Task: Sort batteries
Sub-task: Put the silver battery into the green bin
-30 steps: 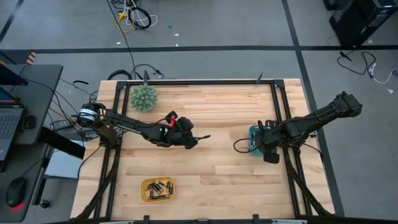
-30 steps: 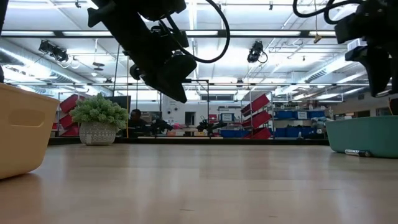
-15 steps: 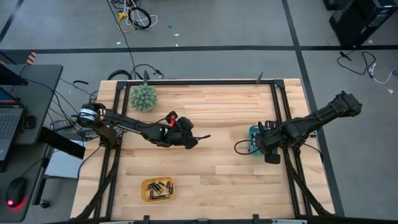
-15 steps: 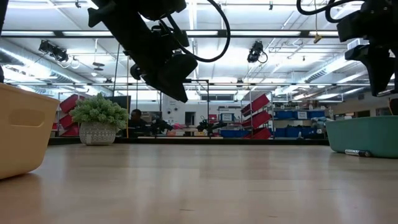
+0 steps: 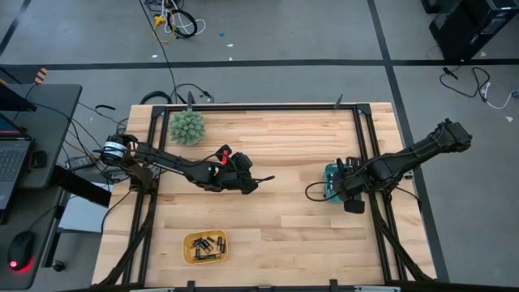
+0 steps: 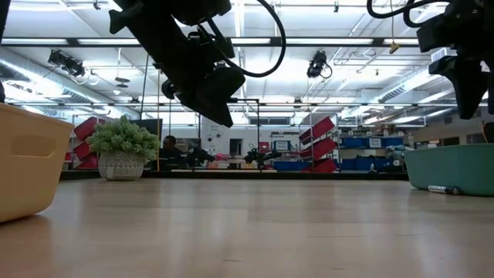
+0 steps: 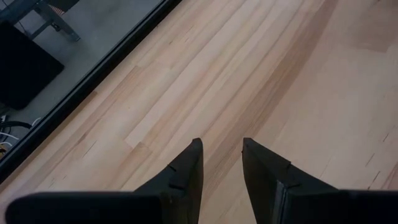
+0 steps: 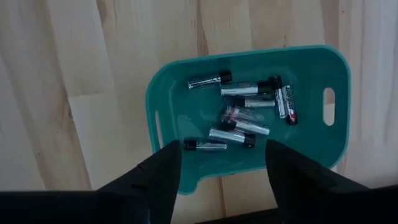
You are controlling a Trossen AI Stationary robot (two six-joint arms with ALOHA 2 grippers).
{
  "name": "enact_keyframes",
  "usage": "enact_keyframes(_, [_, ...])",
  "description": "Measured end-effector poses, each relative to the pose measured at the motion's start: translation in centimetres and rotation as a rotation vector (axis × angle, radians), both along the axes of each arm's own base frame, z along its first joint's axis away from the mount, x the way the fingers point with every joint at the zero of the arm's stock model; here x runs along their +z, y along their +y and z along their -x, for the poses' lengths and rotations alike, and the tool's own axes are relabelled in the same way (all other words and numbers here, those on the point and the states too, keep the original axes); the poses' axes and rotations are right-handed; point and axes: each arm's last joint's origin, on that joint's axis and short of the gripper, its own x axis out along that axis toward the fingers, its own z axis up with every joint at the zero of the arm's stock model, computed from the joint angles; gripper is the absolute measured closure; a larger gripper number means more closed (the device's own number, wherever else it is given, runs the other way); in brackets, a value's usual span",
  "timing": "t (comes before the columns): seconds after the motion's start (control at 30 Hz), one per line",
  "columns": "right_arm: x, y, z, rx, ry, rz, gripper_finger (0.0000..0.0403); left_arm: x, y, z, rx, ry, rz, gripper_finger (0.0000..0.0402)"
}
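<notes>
A teal tray (image 8: pixel 154 93) on the table's right side holds several silvery batteries (image 8: pixel 245 102) lying on its floor. My right gripper (image 8: pixel 222 155) hangs above this tray, pointing down, open, with nothing between its fingers. Near the front edge a yellow tray (image 5: pixel 188 243) holds several dark batteries (image 5: pixel 205 246). My left gripper (image 7: pixel 221 155) hovers over bare wood at the table's middle (image 5: pixel 263 179), slanting down, open and empty.
A potted green plant (image 5: pixel 187 127) stands at the far left corner. Black rails run along the table's left, right and far edges. Bare wood lies between the two trays. In the low view the yellow tray (image 6: pixel 23 162) is at left and the teal tray (image 6: pixel 451 166) at right.
</notes>
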Motion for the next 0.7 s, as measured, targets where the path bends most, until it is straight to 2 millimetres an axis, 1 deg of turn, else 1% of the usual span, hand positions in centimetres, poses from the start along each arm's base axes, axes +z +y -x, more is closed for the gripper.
enact_keyframes(0.2, [0.0, 0.0, -0.1, -0.038, -0.022, 0.008, 0.02, 0.0, 0.0, 0.0, 0.0, 0.0, 0.0, 0.0293])
enact_keyframes(0.4, [0.1, 0.2, -0.6, -0.11, -0.079, -0.018, 0.0232, 0.1, 0.0, -0.1, 0.0, -0.01, 0.002, 0.0293])
enact_keyframes(0.7, [0.6, 0.7, -2.5, -0.094, -0.297, -0.018, 0.0297, 0.1, 0.0, -0.1, -0.001, -0.014, 0.002, 0.0293])
